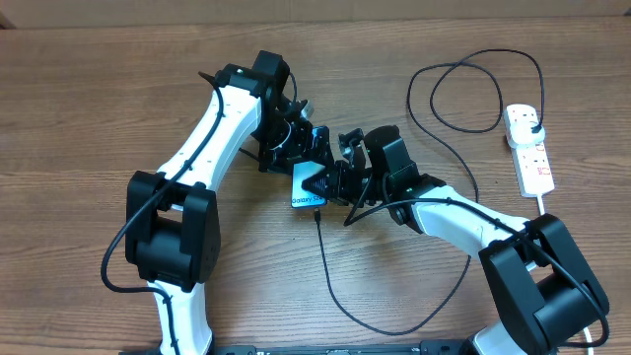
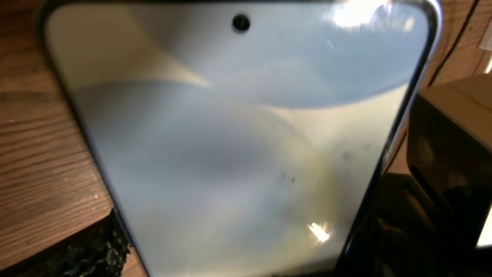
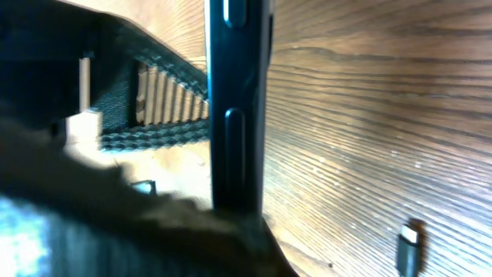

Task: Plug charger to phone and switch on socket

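Note:
The phone (image 1: pixel 307 190), its blue screen lit, is held up at the table's middle between both grippers. My right gripper (image 1: pixel 332 182) is shut on the phone's (image 3: pixel 234 115) thin edge, which rises upright from its jaws. My left gripper (image 1: pixel 299 156) stands open and wide around the phone (image 2: pixel 246 138), one pad (image 2: pixel 92 250) beside the glass edge. The charger's black cable (image 1: pixel 335 286) loops across the table to its plug (image 1: pixel 532 122) in the white socket (image 1: pixel 537 168). The cable's connector tip (image 3: pixel 411 240) lies loose on the wood just below the phone.
The socket's thick white cord (image 1: pixel 544 202) runs off toward the right front. Cable loops (image 1: pixel 463 94) lie on the wood left of the socket. Both arms crowd the table's centre.

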Controlling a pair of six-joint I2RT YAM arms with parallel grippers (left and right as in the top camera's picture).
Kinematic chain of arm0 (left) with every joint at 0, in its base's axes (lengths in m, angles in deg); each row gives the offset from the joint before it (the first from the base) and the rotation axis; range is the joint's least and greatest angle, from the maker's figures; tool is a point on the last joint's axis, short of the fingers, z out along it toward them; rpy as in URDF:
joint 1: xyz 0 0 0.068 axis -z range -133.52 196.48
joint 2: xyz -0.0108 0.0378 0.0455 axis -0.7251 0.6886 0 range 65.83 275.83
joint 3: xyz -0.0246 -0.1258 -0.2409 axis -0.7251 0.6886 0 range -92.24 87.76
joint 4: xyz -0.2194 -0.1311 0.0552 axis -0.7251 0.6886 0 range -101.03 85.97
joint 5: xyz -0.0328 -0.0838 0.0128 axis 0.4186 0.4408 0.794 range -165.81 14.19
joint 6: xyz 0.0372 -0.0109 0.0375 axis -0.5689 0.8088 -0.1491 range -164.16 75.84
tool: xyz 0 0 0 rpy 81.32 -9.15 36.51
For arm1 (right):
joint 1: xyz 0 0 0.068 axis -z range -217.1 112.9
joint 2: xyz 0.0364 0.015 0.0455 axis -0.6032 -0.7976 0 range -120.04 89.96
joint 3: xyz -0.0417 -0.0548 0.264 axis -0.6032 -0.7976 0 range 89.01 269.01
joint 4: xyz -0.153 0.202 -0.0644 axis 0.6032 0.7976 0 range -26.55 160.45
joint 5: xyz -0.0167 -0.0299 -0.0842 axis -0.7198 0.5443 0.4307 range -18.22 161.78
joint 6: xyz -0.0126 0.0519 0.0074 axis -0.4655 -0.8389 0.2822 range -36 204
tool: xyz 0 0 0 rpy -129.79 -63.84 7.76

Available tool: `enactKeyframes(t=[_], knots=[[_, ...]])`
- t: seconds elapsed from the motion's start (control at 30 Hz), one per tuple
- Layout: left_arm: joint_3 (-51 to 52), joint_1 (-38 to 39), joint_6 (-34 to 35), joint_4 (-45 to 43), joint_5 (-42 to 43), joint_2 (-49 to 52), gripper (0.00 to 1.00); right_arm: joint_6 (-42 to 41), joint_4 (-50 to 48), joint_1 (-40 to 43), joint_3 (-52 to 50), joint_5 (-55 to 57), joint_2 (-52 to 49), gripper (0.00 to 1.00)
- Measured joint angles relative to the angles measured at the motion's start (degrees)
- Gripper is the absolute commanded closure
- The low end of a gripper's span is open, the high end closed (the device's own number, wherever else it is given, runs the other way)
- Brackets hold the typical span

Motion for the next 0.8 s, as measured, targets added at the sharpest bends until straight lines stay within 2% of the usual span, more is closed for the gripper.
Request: enactKeyframes(t=[0.13,0.23,0.57,0.8], knots=[[0.0,-0.4,0.0,0.0,-0.1,0.0,0.0,0.2,-1.1,1.2,0.0,-2.4,0.0,0.96],[-0.1,-1.6,-1.6,-1.0,3.8,0.0,0.0,0.1,-3.6,3.3,0.0,-6.3,0.0,0.96],[-0.1,-9.1,-15.3,-5.5,36.6,0.0,0.1,-2.9,-12.1,9.2,0.1,-14.1,0.0,0.96],[0.0,-10.6,-18.5,-6.0,45.0,0.0,0.15,-6.7,-19.0,9.3,0.6,-15.6,0.1,0.96]])
